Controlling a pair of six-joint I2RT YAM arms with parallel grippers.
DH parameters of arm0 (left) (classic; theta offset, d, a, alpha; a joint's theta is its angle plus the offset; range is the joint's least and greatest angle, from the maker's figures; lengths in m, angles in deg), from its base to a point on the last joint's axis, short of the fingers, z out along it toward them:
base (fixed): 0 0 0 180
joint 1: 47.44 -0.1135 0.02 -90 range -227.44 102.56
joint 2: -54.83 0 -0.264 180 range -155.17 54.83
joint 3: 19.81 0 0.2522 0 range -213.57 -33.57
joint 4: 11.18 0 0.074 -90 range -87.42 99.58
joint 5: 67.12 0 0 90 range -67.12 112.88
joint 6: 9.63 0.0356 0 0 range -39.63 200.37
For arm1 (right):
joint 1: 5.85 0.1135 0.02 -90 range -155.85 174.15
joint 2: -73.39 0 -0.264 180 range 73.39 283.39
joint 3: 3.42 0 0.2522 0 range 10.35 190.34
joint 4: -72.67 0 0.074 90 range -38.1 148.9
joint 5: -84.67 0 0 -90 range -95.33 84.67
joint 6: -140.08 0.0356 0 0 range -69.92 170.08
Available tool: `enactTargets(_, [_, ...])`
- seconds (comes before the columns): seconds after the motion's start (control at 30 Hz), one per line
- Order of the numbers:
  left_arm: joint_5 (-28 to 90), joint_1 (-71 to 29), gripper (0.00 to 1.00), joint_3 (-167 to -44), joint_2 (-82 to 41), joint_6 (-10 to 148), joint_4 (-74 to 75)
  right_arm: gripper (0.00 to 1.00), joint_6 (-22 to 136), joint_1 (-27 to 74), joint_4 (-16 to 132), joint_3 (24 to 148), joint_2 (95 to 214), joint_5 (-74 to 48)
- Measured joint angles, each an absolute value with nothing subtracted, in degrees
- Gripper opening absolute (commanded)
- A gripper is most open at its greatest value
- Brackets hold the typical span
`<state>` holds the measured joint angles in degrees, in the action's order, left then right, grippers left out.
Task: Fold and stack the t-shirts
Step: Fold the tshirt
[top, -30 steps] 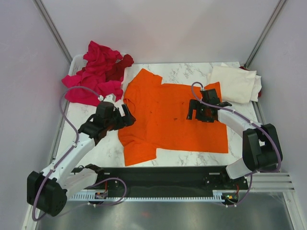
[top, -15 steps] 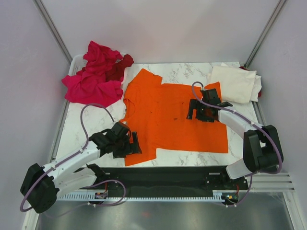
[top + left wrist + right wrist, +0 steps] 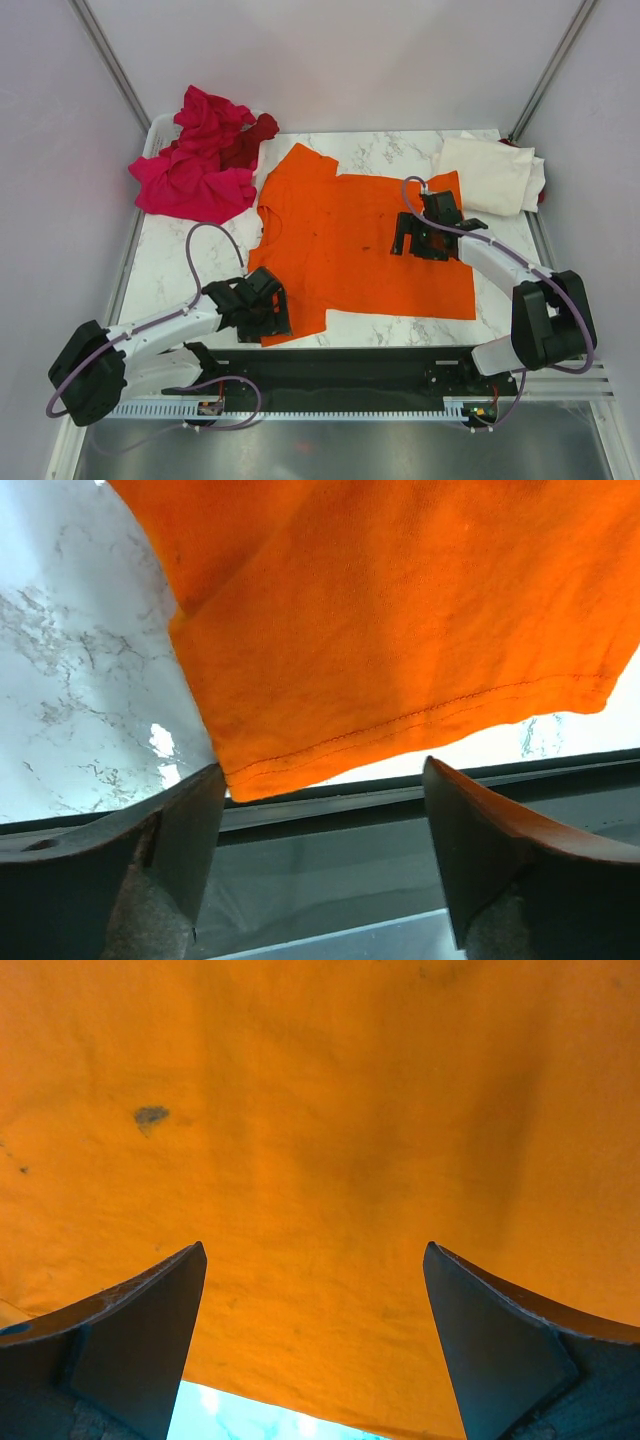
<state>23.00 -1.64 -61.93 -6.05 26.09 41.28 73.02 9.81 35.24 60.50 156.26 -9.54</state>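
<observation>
Fold's just starting, I'd say: left claw gapes at the orange t-shirt's near hem corner, right claw hangs released over the cloth. Next up, pinch that hem.

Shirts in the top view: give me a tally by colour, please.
Orange shirt: 1
Cream shirt: 1
Dark red shirt: 1
Pink heap: 1, shirts inside too tangled to count
Total: 3 shirts plus 1 heap
</observation>
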Motion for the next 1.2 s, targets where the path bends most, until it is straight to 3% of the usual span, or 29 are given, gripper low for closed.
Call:
enactTargets(0.03, [22.7, -1.3, 0.80, -62.1, -6.5, 26.0, 41.3, 0.98, 73.0, 9.8, 34.9, 60.3, 156.1, -9.5])
enactTargets(0.07, [22.5, -1.0, 0.66, -62.2, -6.9, 25.9, 41.3, 0.98, 73.0, 9.8, 34.7, 60.2, 156.0, -9.4])
enactTargets(0.13, [21.9, -0.4, 0.51, -62.3, -8.0, 25.5, 41.2, 0.98, 73.1, 9.8, 34.5, 60.0, 155.6, -9.4])
enactTargets(0.23, [21.4, 0.4, 0.02, -62.2, -9.3, 25.0, 40.6, 0.97, 73.3, 9.8, 34.1, 59.9, 154.8, -8.8])
enactTargets(0.37, [21.4, 1.0, 0.02, -61.9, -9.0, 24.8, 39.5, 0.98, 76.9, 10.1, 33.0, 58.3, 149.0, -1.2])
enactTargets(0.57, [21.1, 1.2, 0.02, -60.5, -6.3, 24.9, 37.8, 0.98, 83.9, 9.7, 30.0, 54.1, 125.5, 14.0])
enactTargets(0.7, [20.3, 1.3, 0.02, -60.6, -6.2, 25.3, 36.5, 0.97, 90.7, 8.4, 25.4, 53.9, 122.7, 18.3])
enactTargets(0.97, [20.0, 1.3, 0.02, -60.7, -4.4, 26.0, 32.9, 0.91, 100.1, -4.5, 21.0, 41.9, 121.2, 10.7])
enactTargets(1.2, [20.6, 1.3, 0.02, -59.4, -2.2, 26.0, 29.0, 0.81, 97.9, -20.1, 21.2, 41.2, 130.3, 0.6])
